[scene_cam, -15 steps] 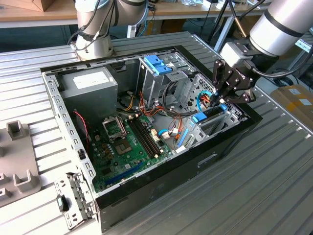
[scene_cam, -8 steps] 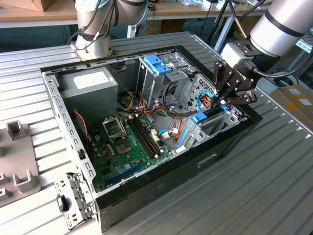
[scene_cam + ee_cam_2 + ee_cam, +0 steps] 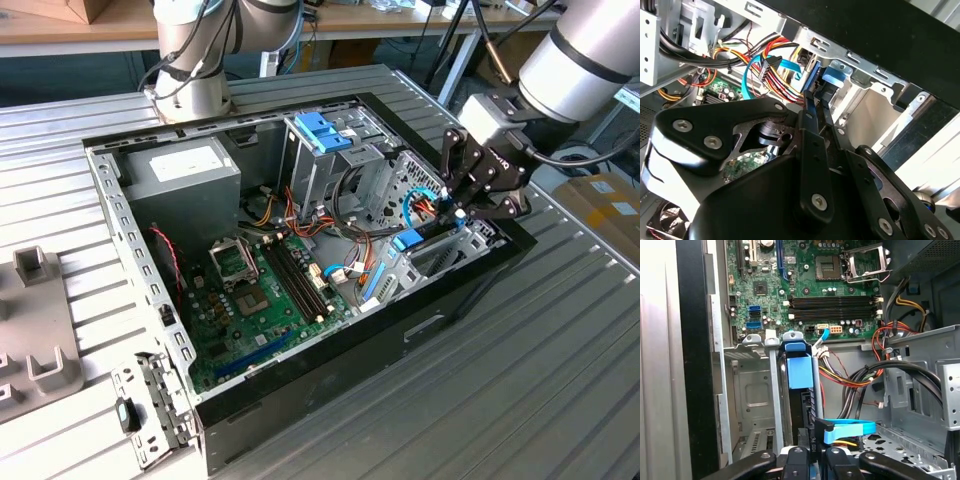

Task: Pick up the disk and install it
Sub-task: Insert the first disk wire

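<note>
1. Exterior view: the gripper (image 3: 462,208) reaches into the open computer case (image 3: 160,300) at its right end, by the drive bay. The disk (image 3: 420,240) stands on edge in the bay, blue carrier showing.
2. Second wrist view: the fingers (image 3: 812,117) are clamped on the disk's (image 3: 826,90) edge, near coloured cables (image 3: 775,60).
3. First wrist view: the disk (image 3: 801,385) stands upright in the bay, near the motherboard (image 3: 805,285).
</note>
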Tool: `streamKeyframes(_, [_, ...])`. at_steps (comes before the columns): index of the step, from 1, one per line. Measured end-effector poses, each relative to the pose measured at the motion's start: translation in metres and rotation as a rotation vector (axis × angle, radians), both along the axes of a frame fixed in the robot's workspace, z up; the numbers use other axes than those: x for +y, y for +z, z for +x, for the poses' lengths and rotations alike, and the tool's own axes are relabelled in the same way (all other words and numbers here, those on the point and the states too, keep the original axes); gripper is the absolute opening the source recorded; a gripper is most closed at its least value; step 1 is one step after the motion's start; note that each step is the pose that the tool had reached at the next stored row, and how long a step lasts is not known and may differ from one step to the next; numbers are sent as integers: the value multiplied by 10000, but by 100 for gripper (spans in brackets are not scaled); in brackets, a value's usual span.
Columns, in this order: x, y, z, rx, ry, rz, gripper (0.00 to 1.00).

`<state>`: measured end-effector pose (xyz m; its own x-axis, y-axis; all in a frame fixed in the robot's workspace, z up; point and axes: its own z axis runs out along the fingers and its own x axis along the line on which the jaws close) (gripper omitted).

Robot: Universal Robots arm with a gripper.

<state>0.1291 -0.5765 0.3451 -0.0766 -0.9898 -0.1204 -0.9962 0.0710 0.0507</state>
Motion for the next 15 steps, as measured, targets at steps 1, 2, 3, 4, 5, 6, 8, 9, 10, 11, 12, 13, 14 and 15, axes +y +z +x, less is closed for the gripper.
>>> streamKeyframes(1, [1,-1,0,0,0,18,18])
streamKeyframes(2, [2,-4,0,0,0,44,18])
streamKeyframes(3, [2,-6,0,0,0,50,18])
streamKeyframes(4, [1,-6,0,0,0,52,18])
streamKeyframes(5, [2,-7,0,1,0,54,18])
streamKeyframes(6, [1,-9,0,0,0,55,18])
streamKeyframes(8, [8,-14,0,0,0,59,18])
streamKeyframes(9, [10,-15,0,0,0,60,18])
streamKeyframes(10, [12,-17,0,0,0,62,18])
streamKeyframes(11, [15,-18,0,0,-1,61,18])
streamKeyframes(12, [18,-21,2,1,-1,61,18])
streamKeyframes(13, [19,-21,3,0,0,59,18])
streamKeyframes(14, [19,-22,5,0,0,58,18])
streamKeyframes(15, [20,-23,8,1,1,57,18])
